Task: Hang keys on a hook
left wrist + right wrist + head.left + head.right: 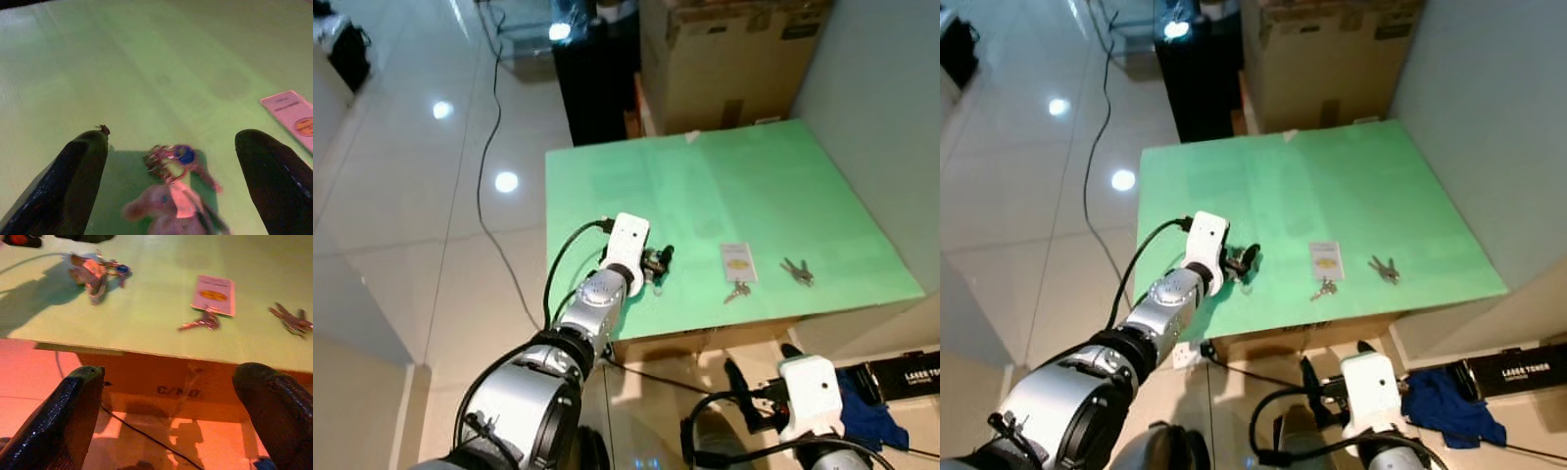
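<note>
Three sets of keys lie near the front edge of a green tabletop (705, 186). A bunch with a pink and blue keychain (173, 196) lies at the left, between the fingers of my open left gripper (661, 262), which hovers just over it. A key on a white card tag (737, 262) lies in the middle. A bare pair of keys (797, 271) lies to the right. My right gripper (762, 367) is open and empty, low in front of the table's edge, facing its cardboard base (176, 391).
A large cardboard box (724, 59) and a black cabinet (592, 78) stand behind the table. A grey wall (891, 117) runs along its right side. A black cable (494, 117) trails over the glossy floor. A blue cloth (862, 411) and a black box (911, 372) lie at bottom right.
</note>
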{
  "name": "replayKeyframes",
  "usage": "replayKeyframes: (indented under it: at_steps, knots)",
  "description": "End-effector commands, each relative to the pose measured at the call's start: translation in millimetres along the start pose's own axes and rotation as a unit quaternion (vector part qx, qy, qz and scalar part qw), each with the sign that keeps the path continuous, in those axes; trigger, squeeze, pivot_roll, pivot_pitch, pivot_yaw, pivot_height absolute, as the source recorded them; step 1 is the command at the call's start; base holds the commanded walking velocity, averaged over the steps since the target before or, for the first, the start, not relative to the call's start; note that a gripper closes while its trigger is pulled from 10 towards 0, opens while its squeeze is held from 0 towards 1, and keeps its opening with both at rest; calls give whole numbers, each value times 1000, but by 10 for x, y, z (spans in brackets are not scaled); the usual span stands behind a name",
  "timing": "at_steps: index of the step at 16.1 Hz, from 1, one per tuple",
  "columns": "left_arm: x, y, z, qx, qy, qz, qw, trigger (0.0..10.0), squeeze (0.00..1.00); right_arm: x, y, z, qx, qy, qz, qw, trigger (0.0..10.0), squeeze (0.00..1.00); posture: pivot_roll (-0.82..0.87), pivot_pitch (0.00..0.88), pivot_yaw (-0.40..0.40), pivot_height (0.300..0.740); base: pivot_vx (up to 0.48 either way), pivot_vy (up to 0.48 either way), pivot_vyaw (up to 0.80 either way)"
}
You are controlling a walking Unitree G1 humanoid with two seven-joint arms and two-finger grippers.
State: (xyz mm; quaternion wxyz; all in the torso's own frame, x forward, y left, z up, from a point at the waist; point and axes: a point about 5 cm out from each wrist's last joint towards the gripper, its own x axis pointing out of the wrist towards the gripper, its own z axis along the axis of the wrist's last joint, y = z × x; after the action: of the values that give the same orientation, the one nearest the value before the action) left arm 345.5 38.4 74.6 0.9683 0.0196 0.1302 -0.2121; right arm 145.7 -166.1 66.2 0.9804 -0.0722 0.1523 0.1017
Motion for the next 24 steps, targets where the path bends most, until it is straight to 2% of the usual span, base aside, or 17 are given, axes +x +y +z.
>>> replayKeyframes:
  at_steps: [1, 5, 12, 17, 18, 19, 20, 23, 24]
  knots:
    - [12, -90, -27, -3, 13, -5, 1000, 10000, 0, -46, 38, -16, 2, 10, 6, 1000, 10000, 0, -433, 234, 80, 697, 0, 0, 0]
    - [-3, -65, -69, -12, 20, -1, 1000, 10000, 0, -119, 81, -60, 10, 26, 10, 1000, 10000, 0, -424, 247, 84, 697, 0, 0, 0]
    - [-71, -164, -295, -12, 54, -24, 998, 10000, 0, -92, 112, -68, 17, 32, 18, 999, 10000, 0, -403, 246, 78, 697, 0, 0, 0]
    - [-74, -252, -325, -10, 63, -40, 997, 10000, 0, -80, 147, -40, 17, 29, 39, 999, 10000, 0, -408, 250, 73, 697, 0, 0, 0]
    - [-70, -310, -322, -13, 62, -53, 997, 8078, 0, -83, 157, -41, 16, 29, 42, 999, 10000, 0, -408, 250, 73, 697, 0, 0, 0]
    - [-69, -361, -322, -16, 62, -66, 996, 8431, 0, -83, 161, -39, 15, 30, 44, 998, 10000, 0, -409, 252, 73, 697, 0, 0, 0]
    - [-67, -447, -307, -29, 55, -89, 994, 10000, 0, -87, 164, -37, 15, 30, 44, 998, 10000, 0, -412, 252, 73, 697, 0, 0, 0]
    - [-68, -531, -303, -23, 54, -108, 992, 10000, 0, -91, 171, -38, 15, 31, 46, 998, 10000, 0, -415, 251, 74, 697, 0, 0, 0]
    - [-70, -547, -308, -22, 55, -111, 992, 8549, 0, -93, 174, -41, 16, 32, 46, 998, 10000, 0, -417, 251, 74, 697, 0, 0, 0]
